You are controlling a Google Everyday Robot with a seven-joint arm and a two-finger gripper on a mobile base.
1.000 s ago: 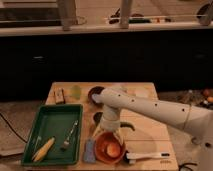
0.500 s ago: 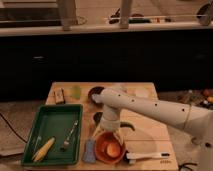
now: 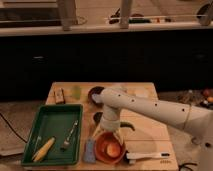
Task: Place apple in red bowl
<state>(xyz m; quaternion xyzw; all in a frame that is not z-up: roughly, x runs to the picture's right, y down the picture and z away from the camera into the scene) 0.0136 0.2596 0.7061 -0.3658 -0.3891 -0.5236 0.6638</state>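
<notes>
Gripper: we found the gripper (image 3: 111, 134) hanging low over the far rim of the red bowl (image 3: 102, 150), at the end of the white arm (image 3: 150, 107) that reached in from the right.
Finger state: we could not tell whether it was parted or pressed together, nor whether it gripped anything.
Apple: we saw the apple (image 3: 113, 149) sitting inside the red bowl, slightly right of the bowl's middle, a small yellow-orange round.
Key relation: the apple lay directly beneath and a little nearer the camera than the gripper, so the line between them ran almost straight down; being round, it offered no long axis to align with.
Task progress: we judged the placing essentially done, since the fruit already rested in the bowl.
Next move: we judged a straight upward lift would suit, because the bowl wall stood close on every side.
Surroundings: we noted a green tray (image 3: 42, 115) to the left holding a corn cob (image 3: 43, 148) and a fork (image 3: 70, 135), and a dark bowl (image 3: 95, 93) farther back on the wooden table (image 3: 145, 133).
</notes>
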